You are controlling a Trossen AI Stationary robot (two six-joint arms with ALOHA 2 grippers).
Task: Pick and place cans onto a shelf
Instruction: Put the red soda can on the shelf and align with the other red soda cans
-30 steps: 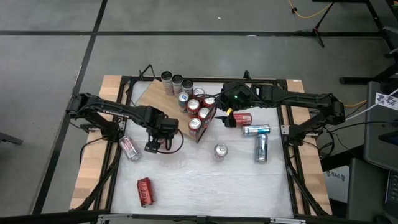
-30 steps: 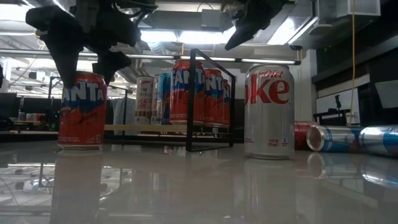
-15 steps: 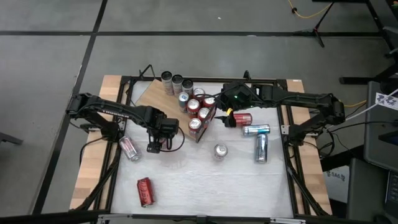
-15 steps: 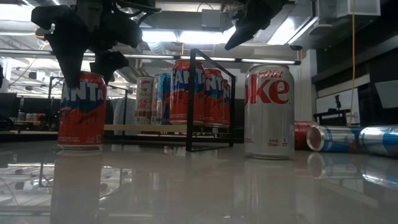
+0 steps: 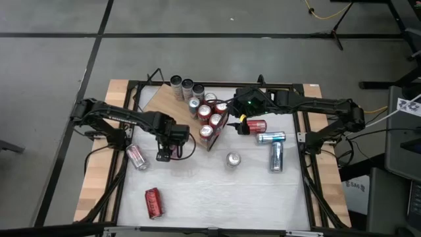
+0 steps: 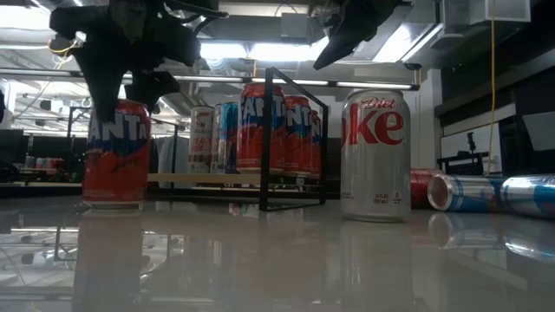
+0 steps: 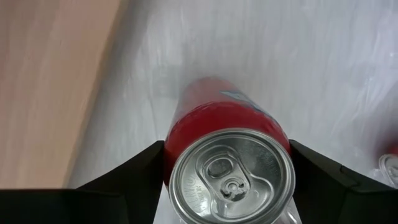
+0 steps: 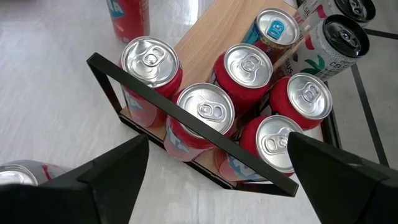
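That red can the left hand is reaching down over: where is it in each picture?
High view: the upright red Fanta can sits left of centre, under the left hand.
Low view: far left.
Left wrist view: centre bottom, silver top up.
Right wrist view: top left corner.
Shared landmark: the wooden shelf's black metal frame, absent only from the left wrist view.

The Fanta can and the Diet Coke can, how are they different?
The Fanta can is red; the Diet Coke can is silver with red letters. The left end effector has a finger on each side of the Fanta can; nothing is around the Diet Coke can. Both stand upright on the white table.
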